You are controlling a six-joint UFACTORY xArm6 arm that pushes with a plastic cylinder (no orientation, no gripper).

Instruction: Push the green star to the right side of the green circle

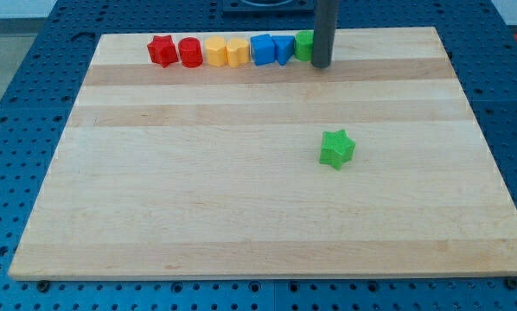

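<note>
Upright, my tip touches the green circle.

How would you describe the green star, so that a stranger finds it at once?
On the wooden board, a row of blocks lines the view's top edge. The green star lies alone, right of centre, well below my tip. No block touches it.

Two red blocks, two yellow blocks, two blue blocks, two green blocks, one surface.
</note>
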